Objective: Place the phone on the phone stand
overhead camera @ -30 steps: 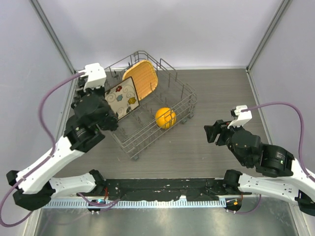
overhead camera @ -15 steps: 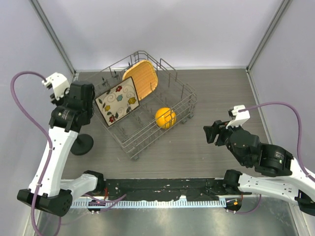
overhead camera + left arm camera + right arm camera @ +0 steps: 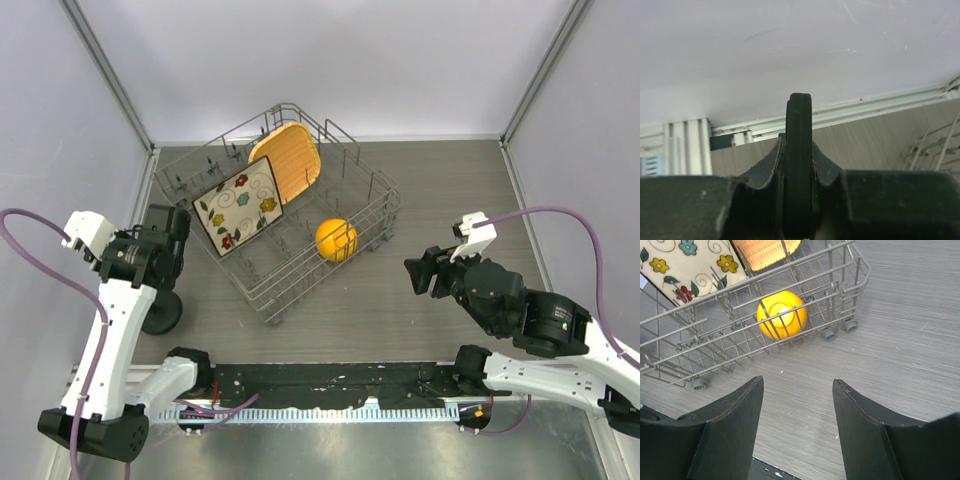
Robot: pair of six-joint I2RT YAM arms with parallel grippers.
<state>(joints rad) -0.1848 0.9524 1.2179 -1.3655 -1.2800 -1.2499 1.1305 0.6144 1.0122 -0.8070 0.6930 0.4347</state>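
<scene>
- The left gripper [image 3: 163, 235], left of the dish rack [image 3: 386, 214], clamps the phone [image 3: 799, 130] edge-on, likely for slotting it in.
- The phone stand [image 3: 163, 312] is not in view.
- The right gripper [image 3: 797, 390], right of the rack, hangs spread and empty, clear of the work.

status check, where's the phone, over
Left gripper shut on phone, held edge-on. Right gripper open, empty. Phone stand not in view; dish rack beside left gripper.
</scene>
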